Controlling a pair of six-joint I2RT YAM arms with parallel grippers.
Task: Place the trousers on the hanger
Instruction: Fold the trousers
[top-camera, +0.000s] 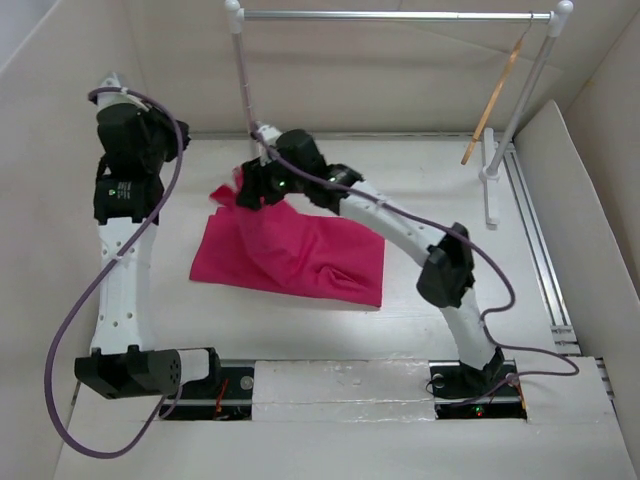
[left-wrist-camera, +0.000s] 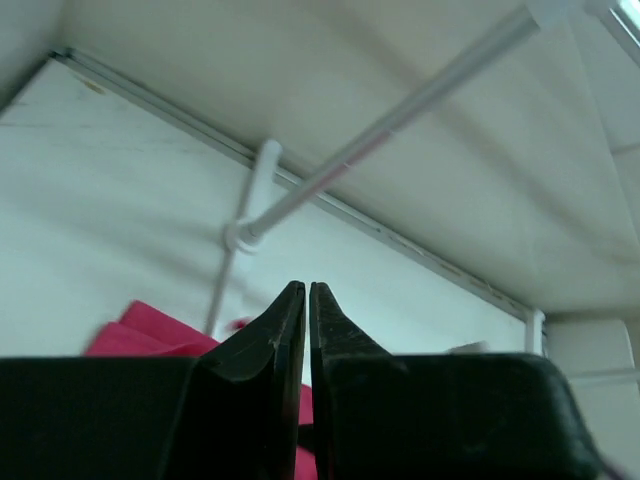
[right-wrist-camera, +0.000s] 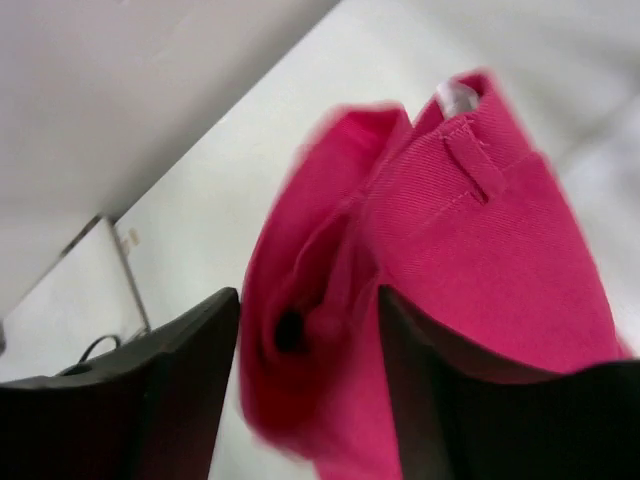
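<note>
The magenta-pink trousers (top-camera: 300, 250) lie bunched on the white table in the middle. My right gripper (top-camera: 245, 190) is at their far left corner, its jaws open round a thick fold of the waistband (right-wrist-camera: 330, 330), which is lifted off the table. A belt loop (right-wrist-camera: 475, 165) shows in the right wrist view. The tan wooden hanger (top-camera: 495, 100) hangs from the right end of the rack rail (top-camera: 400, 15), far from both grippers. My left gripper (left-wrist-camera: 307, 290) is shut and empty, held high at the left (top-camera: 165, 135); a bit of the trousers (left-wrist-camera: 140, 330) shows below it.
The rack's white posts (top-camera: 240, 80) (top-camera: 525, 100) stand at the back of the table, the left post just behind my right gripper. The left post crosses the left wrist view. Cardboard walls enclose the table on three sides.
</note>
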